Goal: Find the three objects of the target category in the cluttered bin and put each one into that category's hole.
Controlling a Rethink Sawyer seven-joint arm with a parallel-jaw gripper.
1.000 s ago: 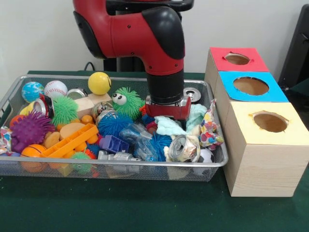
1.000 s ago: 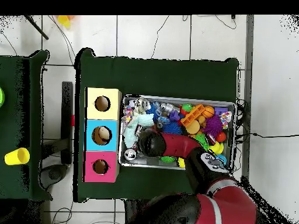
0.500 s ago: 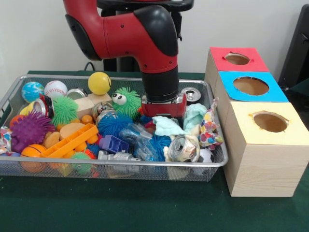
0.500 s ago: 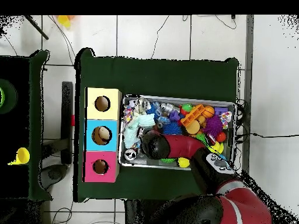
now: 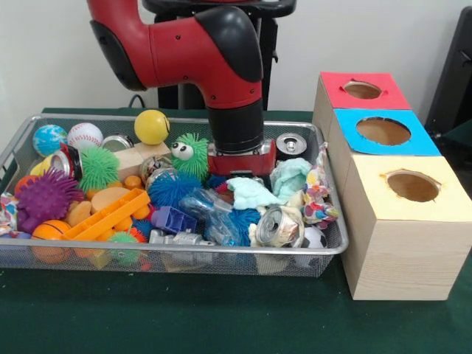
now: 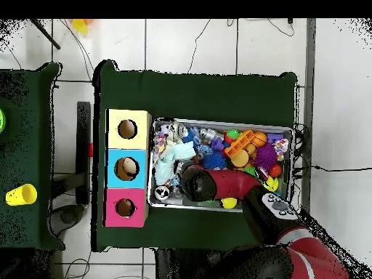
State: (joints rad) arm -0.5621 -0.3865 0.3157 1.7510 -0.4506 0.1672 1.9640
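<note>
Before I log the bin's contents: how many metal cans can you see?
5 visible: a crushed can at the bin's front right, a can at the back right beside the arm, one at the back left by the baseball, a red one at the left, and one behind the blue spiky ball. Clutter may hide more.

The wire bin [image 5: 324,247] is packed wall to wall with toys, cans and wrappers, with no bare floor showing. The red and black arm [image 5: 221,66] comes down into the bin's middle, its wrist pressed among a green fuzzy ball [image 5: 193,155], a blue spiky ball [image 5: 173,188] and a pale teal cloth [image 5: 251,193]. Right of the bin stand three wooden boxes, touching in a row: the red box [image 5: 361,90], blue box [image 5: 383,131] and yellow box [image 5: 409,186], their top holes uncovered. The green tabletop [image 5: 184,317] in front of the bin lies bare.
</note>
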